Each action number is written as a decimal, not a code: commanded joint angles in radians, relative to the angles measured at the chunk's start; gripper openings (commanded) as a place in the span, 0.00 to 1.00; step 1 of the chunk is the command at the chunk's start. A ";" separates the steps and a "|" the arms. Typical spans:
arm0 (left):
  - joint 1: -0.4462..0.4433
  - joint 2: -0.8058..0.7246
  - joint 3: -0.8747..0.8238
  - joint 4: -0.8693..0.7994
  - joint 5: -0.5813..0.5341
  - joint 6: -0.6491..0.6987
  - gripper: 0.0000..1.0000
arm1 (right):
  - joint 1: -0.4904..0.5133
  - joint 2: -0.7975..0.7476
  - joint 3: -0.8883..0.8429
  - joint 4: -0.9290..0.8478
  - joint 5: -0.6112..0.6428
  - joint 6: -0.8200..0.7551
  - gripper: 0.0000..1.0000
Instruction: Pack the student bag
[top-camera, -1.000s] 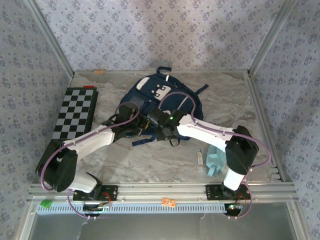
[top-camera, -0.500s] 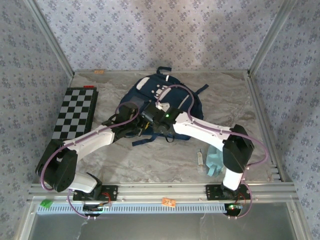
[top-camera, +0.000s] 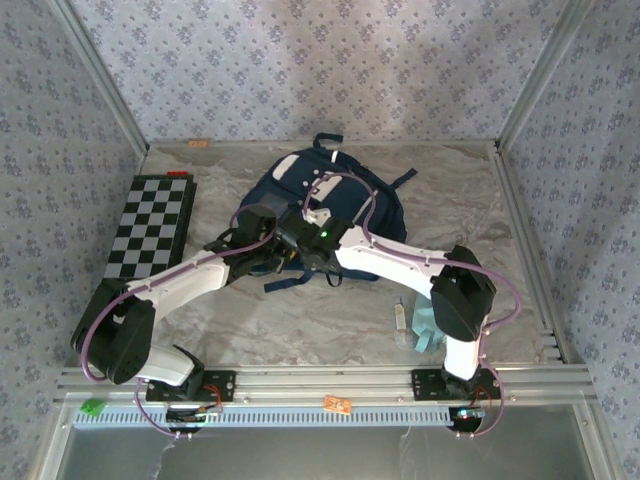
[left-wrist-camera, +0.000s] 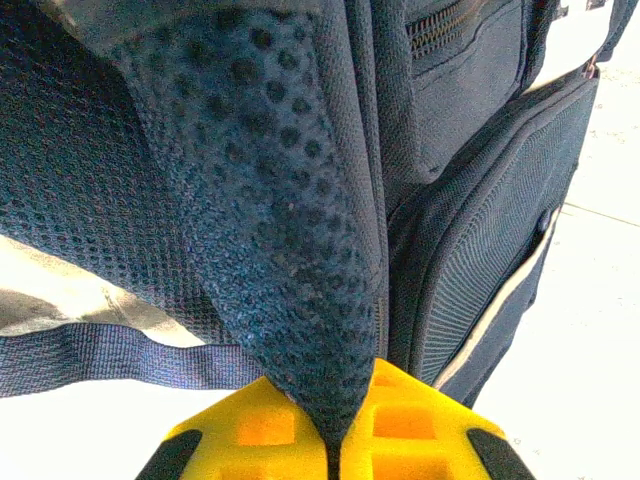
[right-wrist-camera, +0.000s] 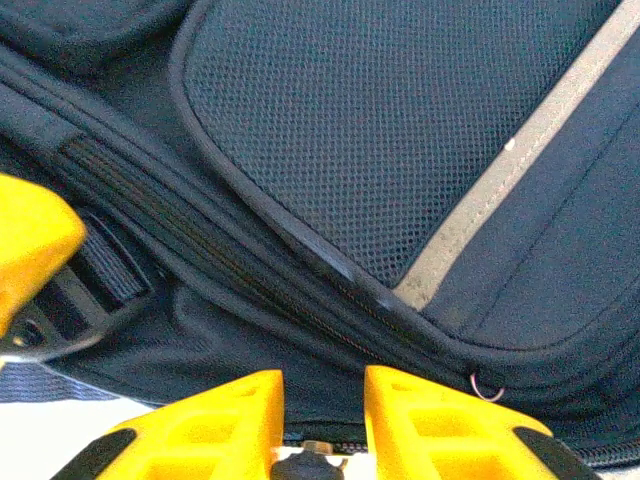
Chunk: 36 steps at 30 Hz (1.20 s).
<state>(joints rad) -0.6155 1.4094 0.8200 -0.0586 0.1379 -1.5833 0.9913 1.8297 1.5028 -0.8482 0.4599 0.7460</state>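
From above, the bag lies flat on the bench. Up close, the left hand is shut tight on its padded strap. The right hand has the zip just ahead. A small gap shows between its fingers, and I cannot tell if they pinch anything.

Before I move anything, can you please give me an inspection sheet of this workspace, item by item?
Surface: marble-pattern table, flat.
Job's things: student bag lying at the far middle, under both arms.
Clutter: checkerboard at left; teal pouch at near right, with a small pale item beside it.
Grippers: left fingers shut on the bag's mesh strap; right fingers narrowly apart at a zipper seam, grip unclear.
Cables: purple cables along both arms, one looping over the bag.
Surroundings: patterned walls, metal frame.
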 joint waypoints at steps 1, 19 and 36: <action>-0.002 -0.053 0.012 0.031 0.003 0.005 0.00 | 0.018 -0.073 -0.043 -0.047 0.033 0.026 0.24; 0.149 -0.049 0.039 -0.061 0.027 0.107 0.00 | -0.044 -0.283 -0.329 0.017 0.083 0.030 0.06; 0.412 0.350 0.475 -0.085 0.331 0.603 0.12 | -0.020 -0.381 -0.503 0.555 -0.174 -0.211 0.00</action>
<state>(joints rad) -0.2367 1.7416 1.1866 -0.1932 0.4168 -1.1461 0.9241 1.4281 0.9932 -0.4095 0.3649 0.5583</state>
